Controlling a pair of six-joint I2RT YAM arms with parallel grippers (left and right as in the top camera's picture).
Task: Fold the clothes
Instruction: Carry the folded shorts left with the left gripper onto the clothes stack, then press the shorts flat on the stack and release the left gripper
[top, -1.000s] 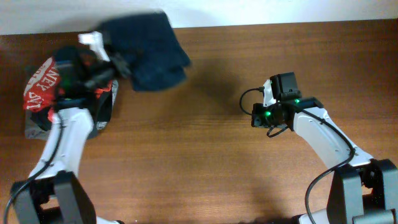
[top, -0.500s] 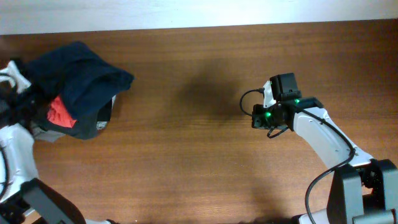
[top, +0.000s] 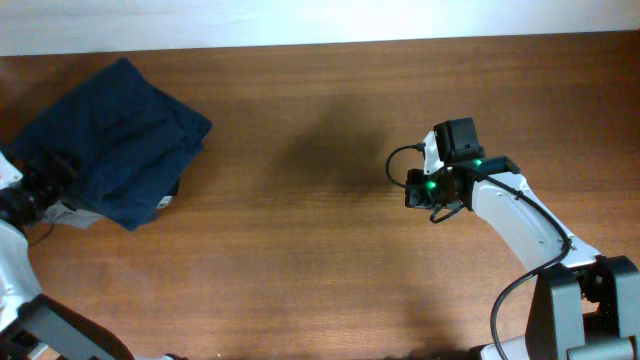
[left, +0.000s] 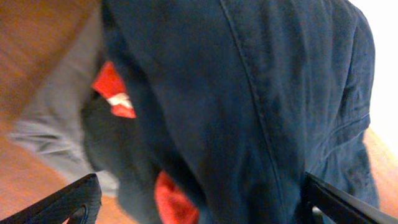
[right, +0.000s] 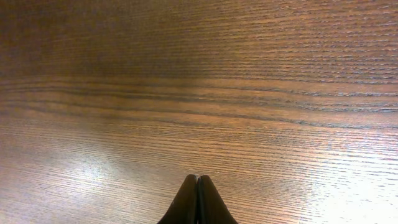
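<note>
Clothes (top: 115, 140), dark navy shorts crumpled over a red shirt (left: 111, 84); left hand (left: 202, 202) released, right hand (right: 197, 200) clenched.

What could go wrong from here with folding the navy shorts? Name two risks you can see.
The shorts lie heaped over the red shirt and grey garment, so the open left gripper might pinch those too. They sit at the far-left corner of the table and could slip off; the shut right gripper is far away.

Top-down overhead and close left wrist share shorts (top: 110, 140).
</note>
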